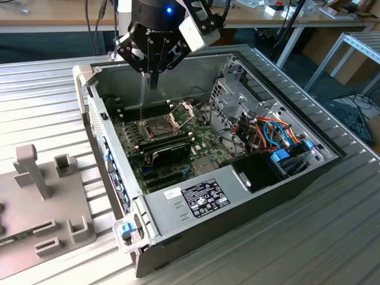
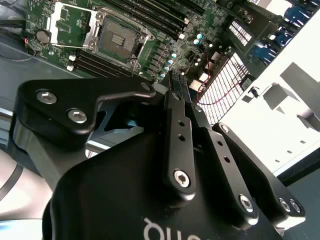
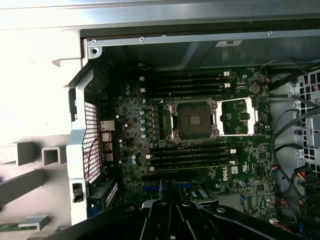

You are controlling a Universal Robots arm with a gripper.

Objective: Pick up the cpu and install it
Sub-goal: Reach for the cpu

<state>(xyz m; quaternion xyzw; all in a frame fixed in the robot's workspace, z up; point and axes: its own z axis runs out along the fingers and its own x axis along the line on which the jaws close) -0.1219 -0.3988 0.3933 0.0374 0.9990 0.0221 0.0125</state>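
Hand (image 1: 153,82): above the open case (image 1: 249,208), pinched shut; it does not grip the cpu.
Socket (image 3: 194,119): bare, its frame (image 3: 239,116) swung aside, ready to take it.

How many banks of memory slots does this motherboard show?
2. In the first wrist view, one bank beside the open socket, the other bank on its opposite side. The end effector hides part of the board.

The exterior view looks down slantwise from well back at the open computer case (image 1: 249,221), gripper (image 1: 153,82) at its eleven o'clock. Both wrist views look down closely, sharing the motherboard socket (image 3: 194,119) (image 2: 119,38).
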